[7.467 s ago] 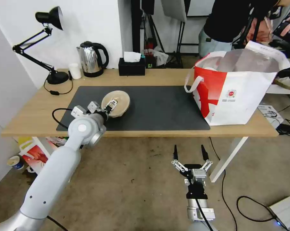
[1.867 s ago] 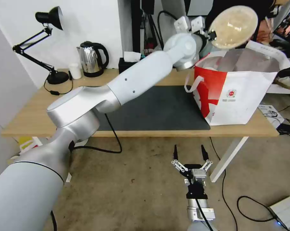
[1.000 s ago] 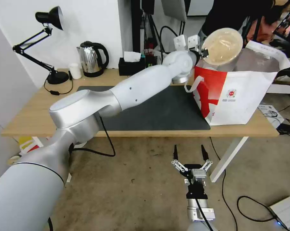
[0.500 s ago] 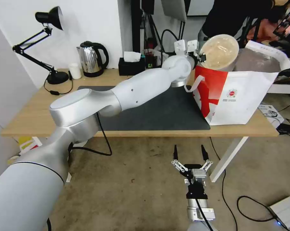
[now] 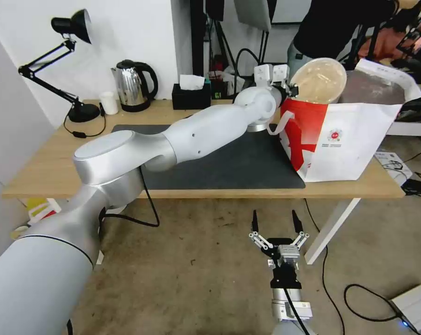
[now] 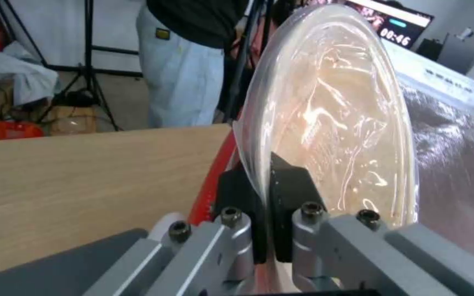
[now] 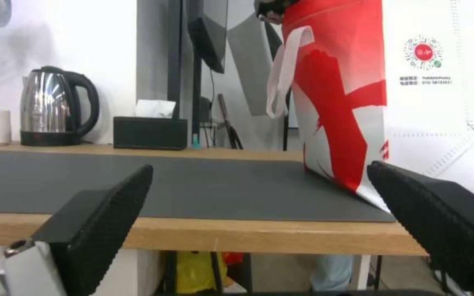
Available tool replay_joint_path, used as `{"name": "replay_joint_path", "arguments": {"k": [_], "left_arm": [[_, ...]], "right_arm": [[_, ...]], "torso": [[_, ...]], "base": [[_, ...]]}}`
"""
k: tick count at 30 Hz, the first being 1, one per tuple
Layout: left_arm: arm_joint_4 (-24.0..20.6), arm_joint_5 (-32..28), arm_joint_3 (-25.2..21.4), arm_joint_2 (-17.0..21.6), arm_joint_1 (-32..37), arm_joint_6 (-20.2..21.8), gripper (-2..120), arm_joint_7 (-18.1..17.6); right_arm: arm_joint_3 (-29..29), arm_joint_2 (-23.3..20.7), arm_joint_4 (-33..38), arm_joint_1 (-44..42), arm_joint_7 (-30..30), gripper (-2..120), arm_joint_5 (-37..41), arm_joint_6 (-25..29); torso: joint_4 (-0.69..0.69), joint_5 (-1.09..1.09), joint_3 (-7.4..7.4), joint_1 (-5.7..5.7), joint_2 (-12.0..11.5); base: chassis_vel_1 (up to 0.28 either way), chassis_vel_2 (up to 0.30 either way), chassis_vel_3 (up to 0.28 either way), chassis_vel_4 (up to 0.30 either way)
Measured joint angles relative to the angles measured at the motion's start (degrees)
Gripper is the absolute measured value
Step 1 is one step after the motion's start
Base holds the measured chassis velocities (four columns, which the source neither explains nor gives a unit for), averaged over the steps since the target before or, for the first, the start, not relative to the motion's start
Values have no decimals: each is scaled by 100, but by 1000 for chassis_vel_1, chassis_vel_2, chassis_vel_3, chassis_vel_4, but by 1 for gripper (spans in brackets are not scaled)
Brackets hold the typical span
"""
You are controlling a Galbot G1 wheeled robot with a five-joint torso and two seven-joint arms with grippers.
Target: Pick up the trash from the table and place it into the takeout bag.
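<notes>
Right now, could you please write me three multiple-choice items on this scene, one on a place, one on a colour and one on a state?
1. Where is the beige plastic-wrapped bowl?
A. flat on the mat
B. at the open top of the takeout bag
C. beside the kettle

2. What colour is the takeout bag's side panel?
A. red
B. green
C. black

3. How do the right gripper's jaws stand?
A. shut on a cup
B. shut on nothing
C. open

Answers:
1 B: the left gripper holds the bowl by its rim, on edge, at the bag's mouth.
2 A: the panel facing the mat is red.
3 C: its jaws stand apart, below the table edge, holding nothing.
</notes>
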Motion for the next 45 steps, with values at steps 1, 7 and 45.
{"name": "replay_joint_path", "arguments": {"k": [1, 7, 45], "left_arm": [[0, 0, 0, 0, 0, 0, 1, 0], [-9, 166, 138, 1, 2, -1, 1, 155], [-450, 306, -125, 55, -435, -147, 100, -325]], "right_arm": [[0, 0, 0, 0, 0, 100, 0, 0], [0, 0, 0, 0, 0, 100, 0, 0], [0, 0, 0, 0, 0, 100, 0, 0]], "torso": [[0, 0, 0, 0, 0], [-1, 0, 0, 0, 0], [-2, 0, 0, 1, 0]], "base": [[0, 0, 0, 0], [0, 0, 0, 0], [0, 0, 0, 0]]}}
